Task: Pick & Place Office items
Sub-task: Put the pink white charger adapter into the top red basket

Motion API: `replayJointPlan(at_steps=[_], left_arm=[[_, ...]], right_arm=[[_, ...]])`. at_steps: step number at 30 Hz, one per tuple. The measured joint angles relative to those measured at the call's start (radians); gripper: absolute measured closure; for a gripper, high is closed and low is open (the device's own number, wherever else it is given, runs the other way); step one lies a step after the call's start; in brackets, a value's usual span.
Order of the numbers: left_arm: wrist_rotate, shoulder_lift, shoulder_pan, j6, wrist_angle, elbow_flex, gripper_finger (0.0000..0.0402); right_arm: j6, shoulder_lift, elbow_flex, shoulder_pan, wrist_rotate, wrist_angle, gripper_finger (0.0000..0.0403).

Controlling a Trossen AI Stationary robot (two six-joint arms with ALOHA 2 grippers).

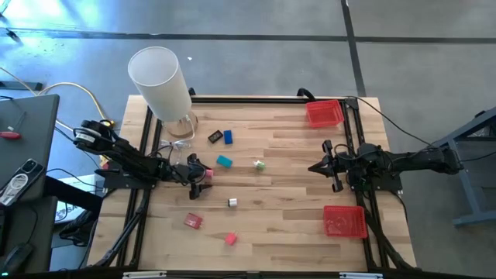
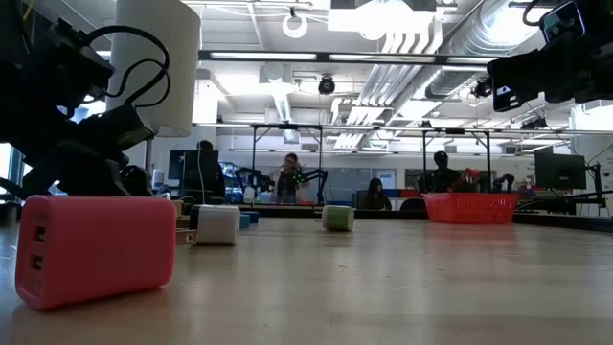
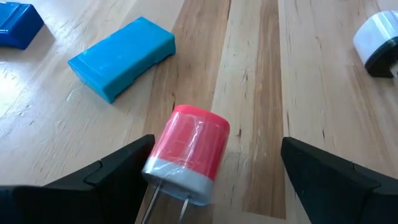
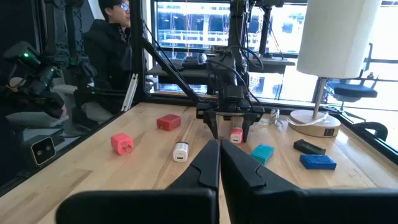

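Note:
My left gripper (image 3: 211,183) is open low over the table's left-middle (image 1: 201,175). Its fingers stand on either side of a small red plug with a pale base and two prongs (image 3: 189,152), which lies on its side on the wood. A teal block (image 3: 121,56) and a blue piece (image 3: 18,25) lie beyond it. A black piece (image 1: 215,137), a green-white piece (image 1: 259,164), a white piece (image 1: 232,202), a red piece (image 1: 193,221) and a pink piece (image 1: 230,239) lie scattered on the table. My right gripper (image 1: 316,167) is shut and waits at the right-middle.
A tall white cylinder on a stand (image 1: 159,81) rises at the far left corner. One red tray (image 1: 324,112) sits at the far right and another (image 1: 344,221) at the near right. People sit in the room beyond the table (image 4: 115,37). Bare wood lies mid-table.

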Motion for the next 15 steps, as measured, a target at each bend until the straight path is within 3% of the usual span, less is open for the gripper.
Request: replayJointPlan(at_steps=[15], left_arm=[[-0.059,0.0,-0.04,0.029,-0.002,0.0,0.0059]], right_arm=[[0.0,0.0,0.0,0.0,0.0,0.0,0.04]])
